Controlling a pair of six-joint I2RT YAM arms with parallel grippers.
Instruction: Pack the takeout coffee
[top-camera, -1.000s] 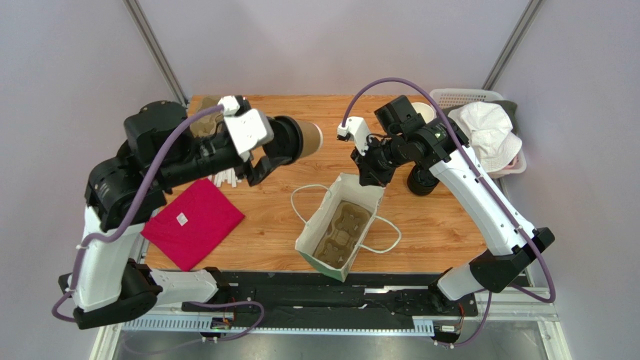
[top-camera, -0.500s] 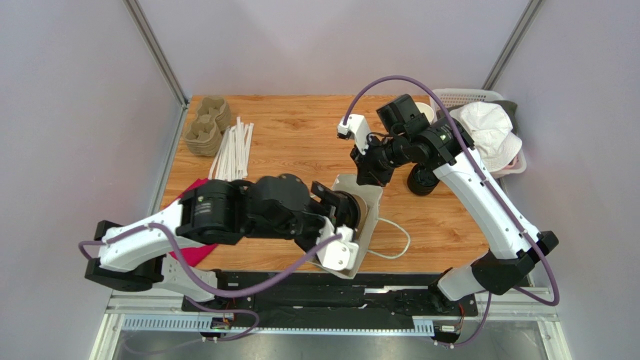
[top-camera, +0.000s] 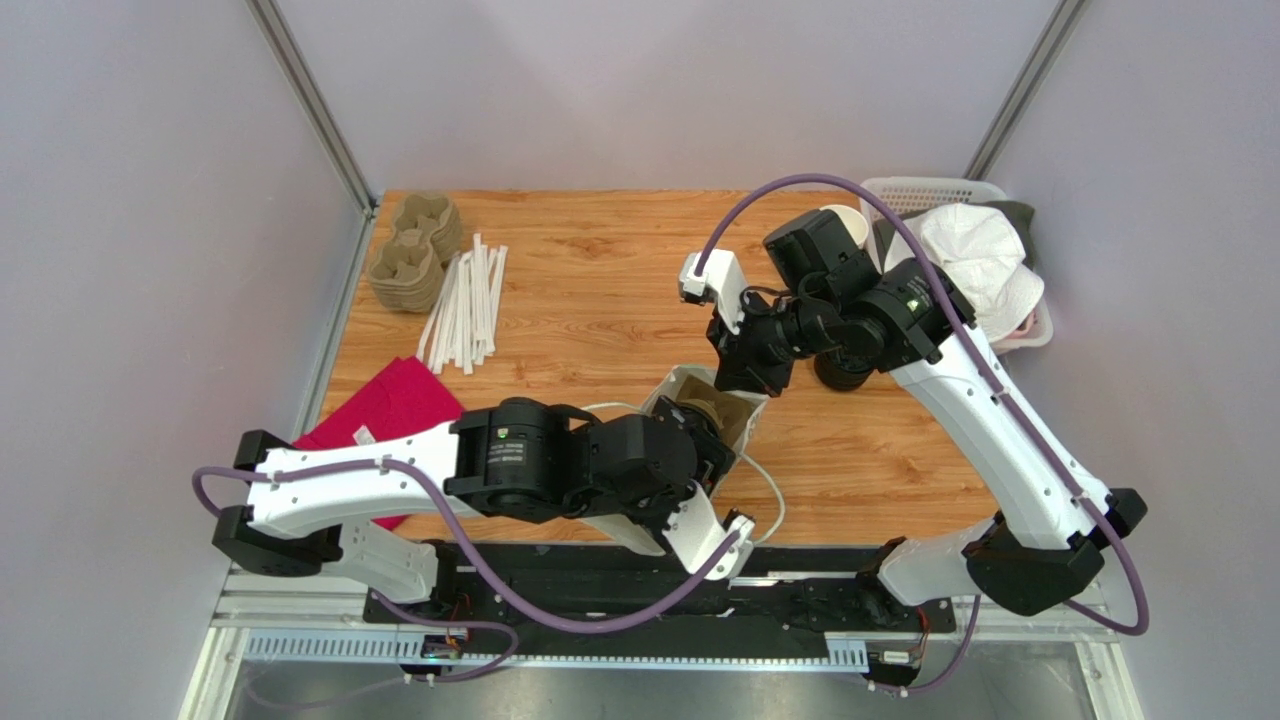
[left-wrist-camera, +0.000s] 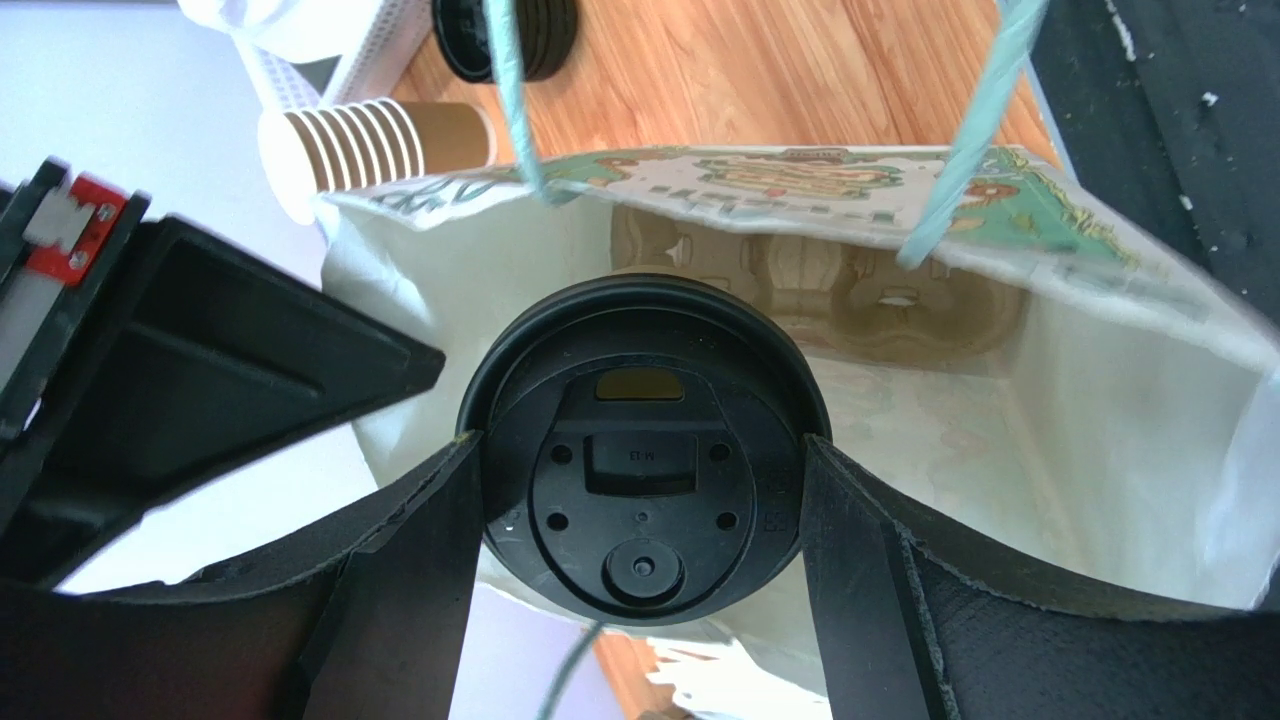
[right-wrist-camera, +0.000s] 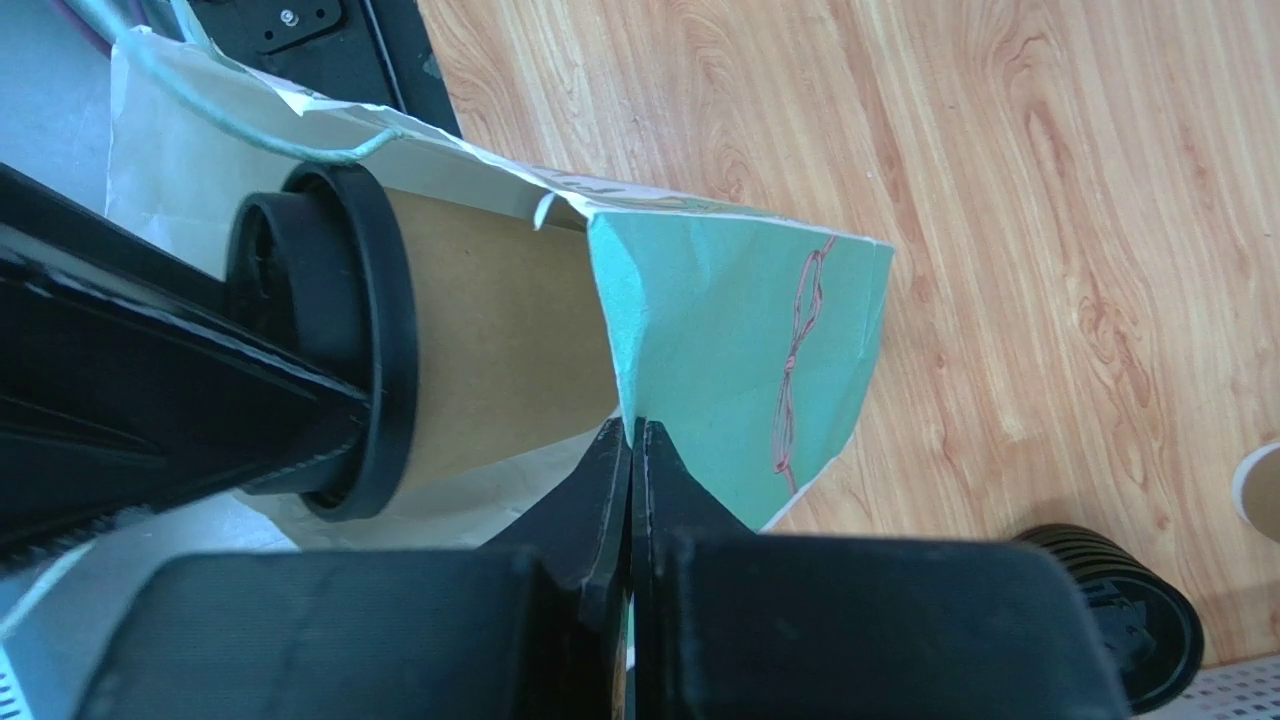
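Observation:
The takeout coffee, a kraft-brown cup (right-wrist-camera: 481, 345) with a black lid (left-wrist-camera: 646, 450), lies on its side at the mouth of the white and teal paper bag (top-camera: 747, 402). My left gripper (left-wrist-camera: 643, 450) is shut on the cup, its fingers (left-wrist-camera: 421, 555) on both sides of the lid. The cup points into the bag, where a brown pulp cup carrier (left-wrist-camera: 842, 285) lies at the bottom. My right gripper (right-wrist-camera: 633, 435) is shut on the bag's teal rim (right-wrist-camera: 721, 330) and holds the mouth open. In the top view my left arm (top-camera: 571, 465) hides most of the cup.
A stack of black lids (top-camera: 845, 365) and a stack of lidless brown cups (left-wrist-camera: 376, 143) stand behind the bag. Pulp carriers (top-camera: 413, 255), white straws (top-camera: 466, 300) and a red cloth (top-camera: 383, 413) lie on the left. A basket (top-camera: 917, 192) with a white hat sits at the back right.
My left arm swung from the back left down to the near side, carrying the cup to the bag's mouth. The bag has turned and drawn in under the right gripper.

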